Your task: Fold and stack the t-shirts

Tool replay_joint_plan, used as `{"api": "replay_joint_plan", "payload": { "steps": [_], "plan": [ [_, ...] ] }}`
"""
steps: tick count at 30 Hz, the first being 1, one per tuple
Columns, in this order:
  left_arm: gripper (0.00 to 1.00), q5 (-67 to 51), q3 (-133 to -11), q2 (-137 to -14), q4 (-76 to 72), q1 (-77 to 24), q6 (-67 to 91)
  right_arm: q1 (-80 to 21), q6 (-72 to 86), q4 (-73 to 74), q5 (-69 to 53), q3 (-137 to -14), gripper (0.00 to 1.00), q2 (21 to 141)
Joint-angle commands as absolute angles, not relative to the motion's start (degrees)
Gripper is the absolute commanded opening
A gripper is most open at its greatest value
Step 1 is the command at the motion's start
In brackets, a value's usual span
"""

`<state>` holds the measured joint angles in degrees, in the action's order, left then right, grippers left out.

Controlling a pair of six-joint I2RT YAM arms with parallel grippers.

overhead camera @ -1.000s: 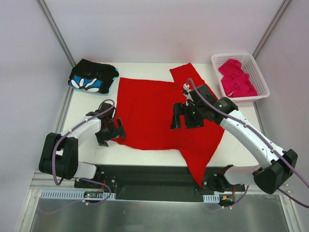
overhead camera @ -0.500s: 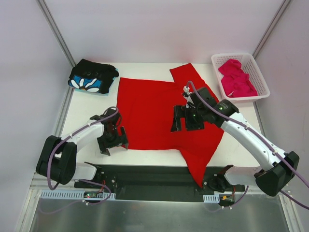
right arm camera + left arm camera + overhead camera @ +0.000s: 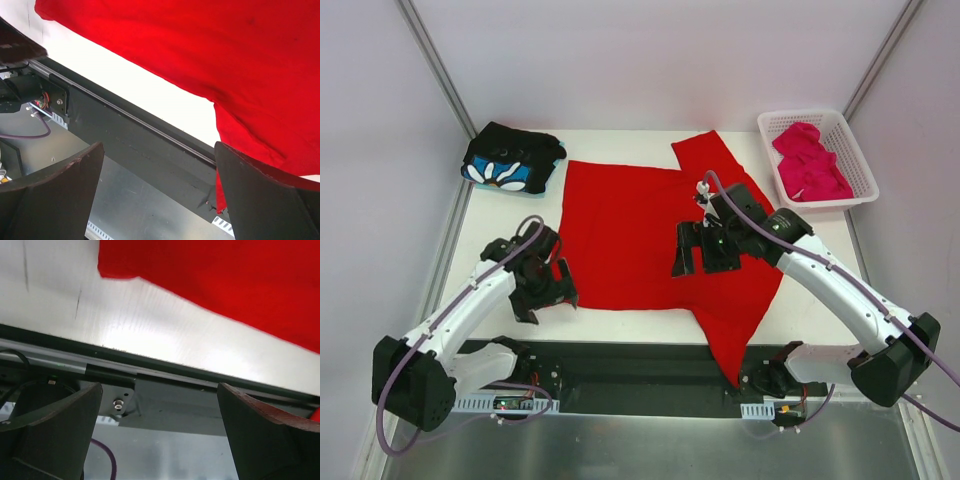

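You are setting up the first fold of the red t-shirt (image 3: 630,230), which is lying spread on the table (image 3: 500,230). Your left gripper (image 3: 548,297) is hovering wide open and empty, with the shirt's near corner just beyond its fingertips. Your right gripper (image 3: 700,258) is hanging over the cloth, also wide open and empty. Next, I judge, you are needing both lowered to pinch the near hem. The black t-shirt (image 3: 512,160) is sitting well beyond the left gripper, and the pink t-shirt (image 3: 810,162) is lying in the basket (image 3: 860,150) beyond the right.
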<state>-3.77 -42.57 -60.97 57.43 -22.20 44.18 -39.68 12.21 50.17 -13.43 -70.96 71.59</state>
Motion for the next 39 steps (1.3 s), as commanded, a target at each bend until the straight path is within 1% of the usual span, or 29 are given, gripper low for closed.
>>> {"api": "replay_joint_plan", "payload": {
  "steps": [1,4,6,7,11,17,22,26,28,35,39],
  "plan": [
    [0.99,1.9,-54.0,-61.4,60.7,-22.9,44.7,-40.1,12.7,50.1,-13.4,-70.3,0.96,70.0],
    [0.99,2.4,-56.3,-66.3,57.4,-22.8,43.2,-40.0,12.7,50.0,-12.6,-69.7,0.96,70.2],
    [0.99,1.5,-56.6,-70.4,52.1,-22.9,42.1,-40.0,12.9,49.4,-12.2,-68.9,0.96,70.2],
    [0.99,1.1,-57.0,-73.9,50.6,-22.8,41.6,-40.0,13.2,49.0,-12.0,-67.5,0.96,70.3],
    [0.99,0.2,-57.7,-81.5,44.5,-22.9,39.2,-39.9,13.8,45.9,-9.4,-62.2,0.96,68.2],
    [0.99,-3.1,-57.3,-88.0,38.1,-23.0,37.9,-36.0,15.4,41.8,-7.7,-55.9,0.96,66.7],
    [0.99,-3.2,-54.5,-87.3,37.3,-23.7,37.7,-34.4,16.2,37.3,-8.8,-51.0,0.96,66.4],
    [0.99,-3.1,-50.7,-83.7,36.8,-23.9,38.7,-31.3,16.8,31.0,-15.0,-45.2,0.96,67.8],
    [0.99,-3.1,-49.3,-82.4,37.0,-23.9,38.7,-31.1,16.9,29.2,-16.0,-42.9,0.96,68.3],
    [0.99,-3.3,-47.5,-81.7,36.8,-23.9,38.8,-30.8,16.3,27.0,-17.2,-41.0,0.96,71.5],
    [0.99,-3.2,-46.6,-80.8,36.9,-23.9,38.8,-30.8,16.2,26.9,-17.7,-39.7,0.96,70.8]
  ]
}}
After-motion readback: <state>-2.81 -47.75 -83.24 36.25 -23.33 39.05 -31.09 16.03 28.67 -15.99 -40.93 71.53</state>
